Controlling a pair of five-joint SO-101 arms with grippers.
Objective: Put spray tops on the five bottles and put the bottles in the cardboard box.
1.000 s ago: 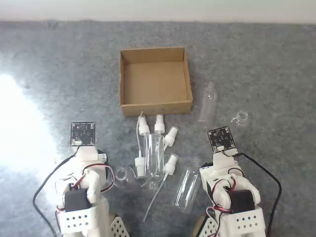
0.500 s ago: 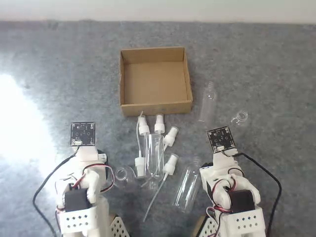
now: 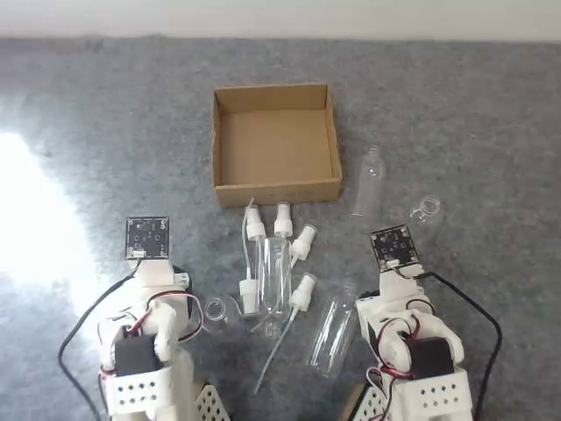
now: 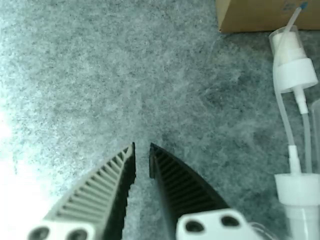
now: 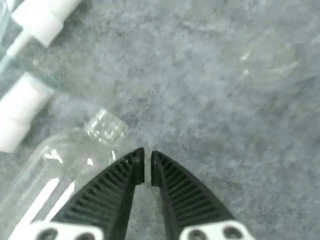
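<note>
Left gripper (image 4: 142,146) is shown slightly open and empty, and right gripper (image 5: 147,151) clenched on nothing; a bottle (image 5: 60,162) is laid just left of the right one.

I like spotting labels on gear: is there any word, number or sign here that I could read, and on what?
None can be read.
cardboard box: a faint bluish mark on its outer wall, too blurred to read.
bottles and spray tops: no labels to be seen.
</note>
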